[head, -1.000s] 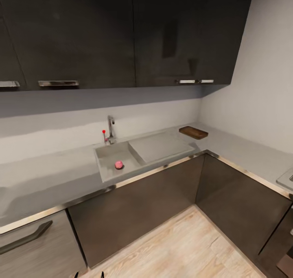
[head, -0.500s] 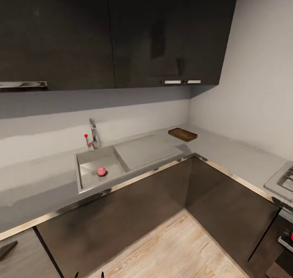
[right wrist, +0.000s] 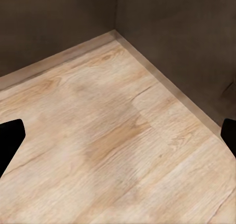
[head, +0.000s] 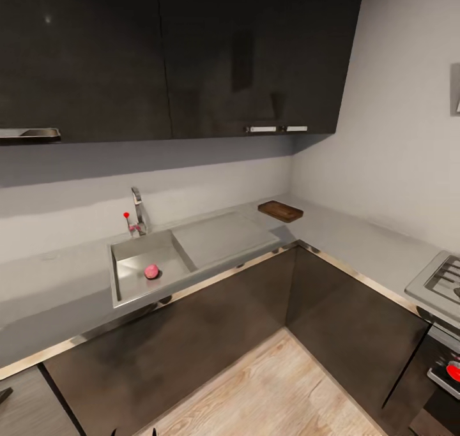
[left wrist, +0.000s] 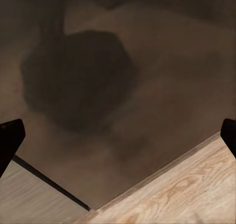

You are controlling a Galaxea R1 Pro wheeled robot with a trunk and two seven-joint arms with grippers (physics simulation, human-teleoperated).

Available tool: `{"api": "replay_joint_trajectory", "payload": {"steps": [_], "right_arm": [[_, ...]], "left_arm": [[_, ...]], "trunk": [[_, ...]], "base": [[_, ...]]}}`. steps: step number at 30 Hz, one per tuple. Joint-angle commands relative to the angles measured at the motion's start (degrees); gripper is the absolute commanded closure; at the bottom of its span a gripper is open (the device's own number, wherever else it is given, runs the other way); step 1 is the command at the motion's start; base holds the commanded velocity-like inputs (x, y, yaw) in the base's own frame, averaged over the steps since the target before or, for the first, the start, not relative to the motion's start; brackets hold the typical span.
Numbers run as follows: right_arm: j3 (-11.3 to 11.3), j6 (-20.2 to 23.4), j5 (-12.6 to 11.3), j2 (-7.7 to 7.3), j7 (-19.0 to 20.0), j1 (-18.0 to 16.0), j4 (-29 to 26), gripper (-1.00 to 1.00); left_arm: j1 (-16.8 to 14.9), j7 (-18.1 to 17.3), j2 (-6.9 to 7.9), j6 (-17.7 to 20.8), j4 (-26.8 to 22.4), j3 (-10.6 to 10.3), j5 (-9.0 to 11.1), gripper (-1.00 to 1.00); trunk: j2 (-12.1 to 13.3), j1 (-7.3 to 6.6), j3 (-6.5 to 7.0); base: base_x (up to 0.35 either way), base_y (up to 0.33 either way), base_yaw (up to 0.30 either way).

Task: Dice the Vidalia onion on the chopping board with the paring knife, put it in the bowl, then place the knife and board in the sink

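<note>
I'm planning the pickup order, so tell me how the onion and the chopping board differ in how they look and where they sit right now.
The onion is small, round and pinkish red; the chopping board is flat, rectangular and dark brown. The onion lies down inside the sink, below counter level, while the chopping board rests on top of the countertop in the far corner by the wall. The onion looks much smaller than the chopping board. Neither one is being held or touched.

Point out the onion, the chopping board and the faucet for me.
onion (head: 151, 270), head view, its rounded top.
chopping board (head: 280, 210), head view, middle of its top face.
faucet (head: 137, 207), head view, its upright stem.
</note>
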Motion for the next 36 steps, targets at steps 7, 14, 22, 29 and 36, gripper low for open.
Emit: {"api": "replay_joint_trajectory", "payload": {"steps": [7,14,22,29,36], "right_arm": [[-0.05,0.25,-0.47,-0.02,-0.08,-0.02,0.00,-1.00],[-0.08,3.92,-0.60,-0.10,-4.02,-0.02,-0.47,-1.00],[-0.06,8.50,-0.65,-0.16,-5.60,-0.02,-3.13,-1.00],[-0.08,14.41,-0.57,-0.19,-5.65,-0.02,-7.24,-1.00],[-0.08,15.78,-0.56,-0.19,-5.65,-0.02,-8.11,-1.00]], "left_arm": [[0.15,0.06,-0.20,2.80,0.36,0.45,-0.57,-1.00],[2.89,-4.99,-0.27,4.11,0.41,0.43,-0.57,-1.00],[7.58,-7.71,0.38,4.24,0.39,0.49,-0.57,-1.00],[8.69,-7.77,0.65,5.92,0.38,0.53,-0.57,-1.00],[8.96,-16.32,0.70,21.54,0.27,1.31,0.25,-1.00]], "trunk": [[-0.06,0.01,-0.07],[-0.06,0.01,-0.07],[-0.06,0.01,-0.07],[-0.06,0.01,-0.07],[-0.06,0.01,-0.07]], "base": [[0.000,0.000,0.000],[0.000,0.000,0.000],[0.000,0.000,0.000],[0.000,0.000,0.000],[0.000,0.000,0.000]]}}
